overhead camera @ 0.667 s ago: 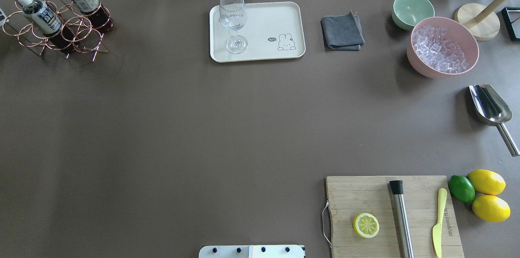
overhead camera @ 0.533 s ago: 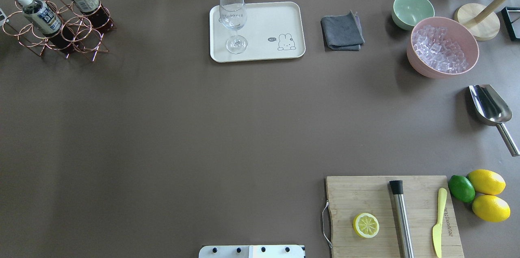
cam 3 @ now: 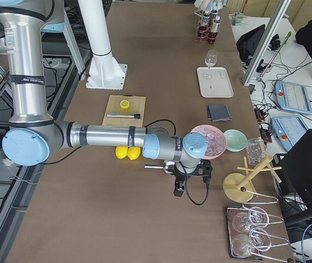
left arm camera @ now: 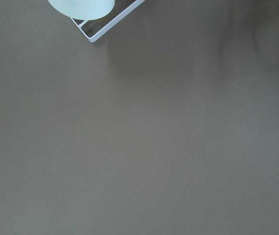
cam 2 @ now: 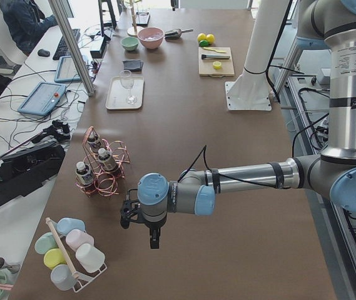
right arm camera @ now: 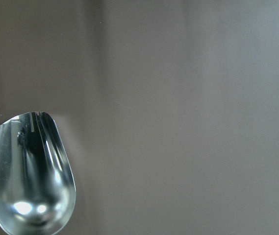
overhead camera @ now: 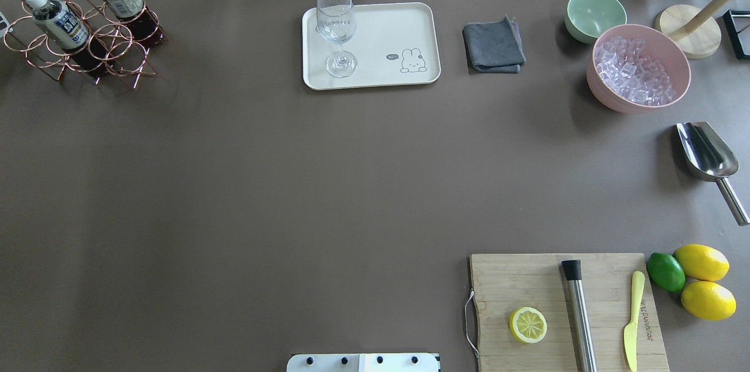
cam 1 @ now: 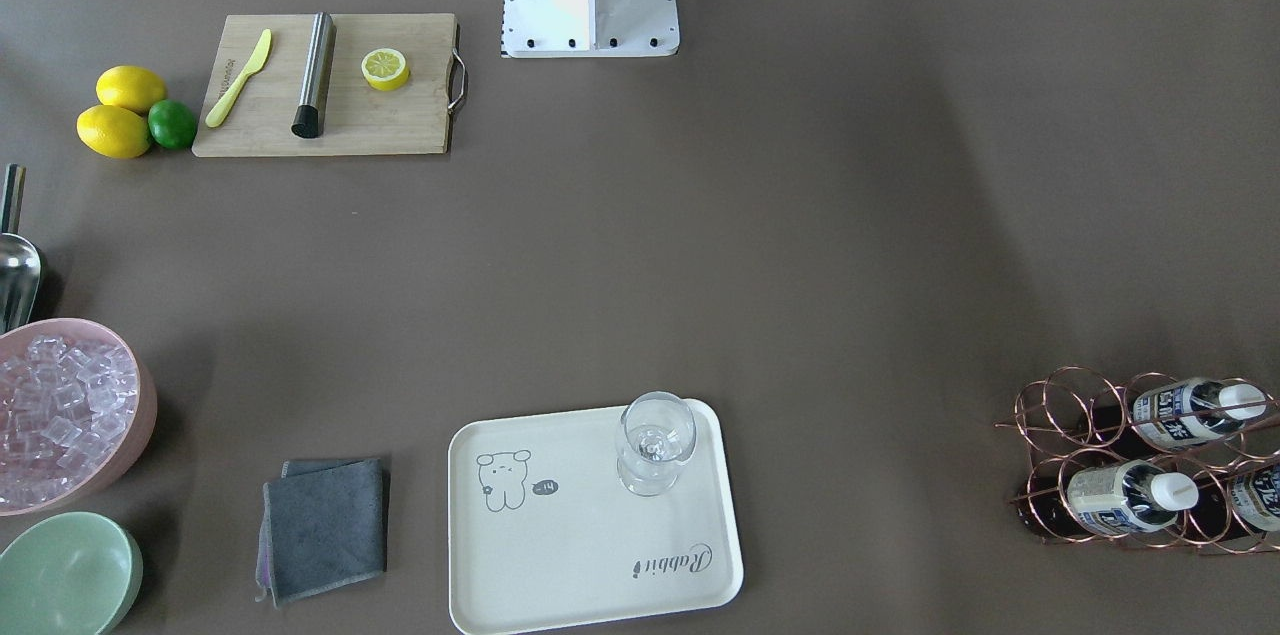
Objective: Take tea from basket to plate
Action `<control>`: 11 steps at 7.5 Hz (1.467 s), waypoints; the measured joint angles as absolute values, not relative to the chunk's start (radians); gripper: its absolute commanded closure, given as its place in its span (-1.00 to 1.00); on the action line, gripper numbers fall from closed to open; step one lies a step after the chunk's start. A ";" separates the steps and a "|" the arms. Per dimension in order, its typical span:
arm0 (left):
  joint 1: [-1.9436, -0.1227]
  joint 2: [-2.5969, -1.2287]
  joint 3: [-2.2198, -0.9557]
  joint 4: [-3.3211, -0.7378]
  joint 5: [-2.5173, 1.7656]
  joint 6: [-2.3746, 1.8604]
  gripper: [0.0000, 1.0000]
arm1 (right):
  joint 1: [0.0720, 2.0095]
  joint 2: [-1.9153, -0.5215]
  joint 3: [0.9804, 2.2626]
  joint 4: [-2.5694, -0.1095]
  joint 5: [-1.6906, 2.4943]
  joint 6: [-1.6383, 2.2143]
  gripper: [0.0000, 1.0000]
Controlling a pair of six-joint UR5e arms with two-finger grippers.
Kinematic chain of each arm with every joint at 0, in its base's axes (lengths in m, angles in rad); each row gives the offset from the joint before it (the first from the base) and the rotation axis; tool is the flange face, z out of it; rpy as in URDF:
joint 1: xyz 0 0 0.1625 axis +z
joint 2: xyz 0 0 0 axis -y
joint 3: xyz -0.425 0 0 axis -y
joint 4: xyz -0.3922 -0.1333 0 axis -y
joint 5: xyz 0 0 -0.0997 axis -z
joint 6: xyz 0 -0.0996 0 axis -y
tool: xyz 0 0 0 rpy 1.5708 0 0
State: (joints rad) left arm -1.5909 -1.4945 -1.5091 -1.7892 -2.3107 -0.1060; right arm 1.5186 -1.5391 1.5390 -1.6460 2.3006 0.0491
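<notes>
Three tea bottles with white caps stand in the copper wire basket at the far left of the overhead view; the basket also shows in the front view. The cream plate lies at the far middle and bears a wine glass. My left gripper shows only in the exterior left view, over bare table short of the basket; I cannot tell its state. My right gripper shows only in the exterior right view, near the scoop; I cannot tell its state.
A grey cloth, a green bowl, a pink bowl of ice and a metal scoop are at the right. A cutting board with a lemon half is at the near right. A rack of cups stands beyond the left gripper.
</notes>
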 measured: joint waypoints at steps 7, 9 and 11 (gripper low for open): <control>-1.592 -1.506 -1.574 -1.783 -2.418 -0.545 -0.97 | 1.519 -1.542 1.533 -1.614 2.301 0.040 -0.99; -1.561 -1.581 -1.612 -1.701 -2.427 -0.870 -0.97 | 1.519 -1.542 1.533 -1.613 2.301 0.044 -0.99; -1.533 -1.707 -1.591 -1.550 -2.427 -1.109 -0.97 | 1.519 -1.542 1.532 -1.614 2.301 0.044 -0.99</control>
State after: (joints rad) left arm -1.5332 -1.7071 -1.5910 -1.5500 -2.4270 -1.1094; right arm 1.5186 -1.5417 1.5324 -1.6136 2.3010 0.0445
